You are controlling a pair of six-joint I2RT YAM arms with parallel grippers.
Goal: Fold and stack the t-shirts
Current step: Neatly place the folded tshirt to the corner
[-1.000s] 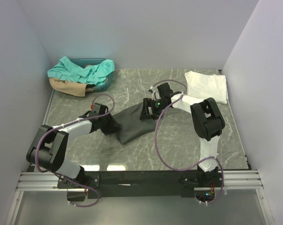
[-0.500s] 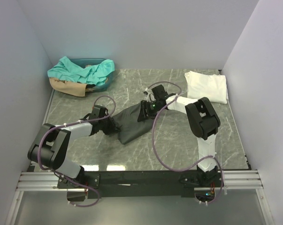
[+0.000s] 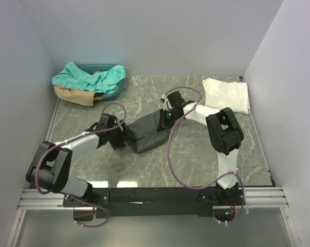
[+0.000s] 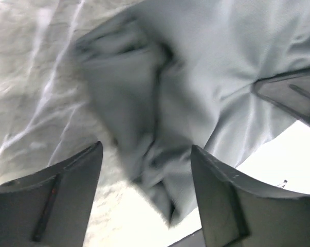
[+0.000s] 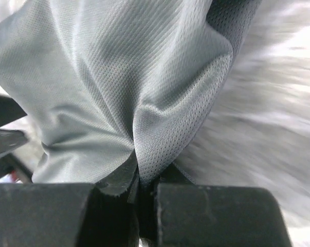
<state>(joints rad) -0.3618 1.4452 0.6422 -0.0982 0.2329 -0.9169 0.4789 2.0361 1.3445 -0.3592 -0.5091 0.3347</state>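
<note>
While the teal plastic tub (image 3: pixel 117 69) at the far-left corner holds a crumpled teal cloth t-shirt (image 3: pixel 75 75) over a tan cloth t-shirt (image 3: pixel 72 95), the dark charcoal grey fine-mesh t-shirt (image 3: pixel 147 131) lies bunched mid grey marbled surface (image 3: pixel 196 154). Right tool (image 5: pixel 144 177) clamped on a pinched fold of it. Left tool (image 4: pixel 144 154) fingers apart over its rumpled edge. White cloth t-shirt (image 3: pixel 226 94) folded flat, far-right corner.

Charcoal t-shirt (image 3: pixel 146 133), white t-shirt (image 3: pixel 226 94), teal t-shirt (image 3: pixel 81 75), tan t-shirt (image 3: pixel 72 95), on a grey-green marble-veined table (image 3: pixel 196 154).
</note>
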